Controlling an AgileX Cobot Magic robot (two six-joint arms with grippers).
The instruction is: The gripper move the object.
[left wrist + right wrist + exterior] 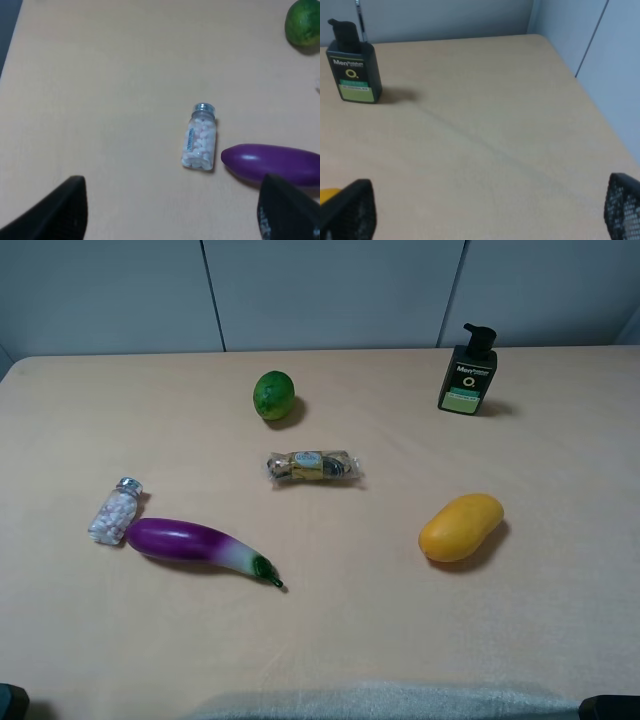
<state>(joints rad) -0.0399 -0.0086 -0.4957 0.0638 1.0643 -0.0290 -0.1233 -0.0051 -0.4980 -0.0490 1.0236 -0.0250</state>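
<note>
The object is a small clear bottle of white pellets with a silver cap. It lies on its side at the left of the table, next to the stem-free end of the purple eggplant. In the left wrist view the bottle lies ahead of my left gripper, well apart from it. The left gripper's dark fingers are spread wide and hold nothing. My right gripper is also open and empty, over bare table on the right side. In the exterior high view only dark arm corners show at the bottom edge.
A foil-wrapped candy pack lies mid-table. A green lime sits behind it. A yellow mango lies at the right, and a dark pump bottle stands at the back right. The right table edge is near the right gripper.
</note>
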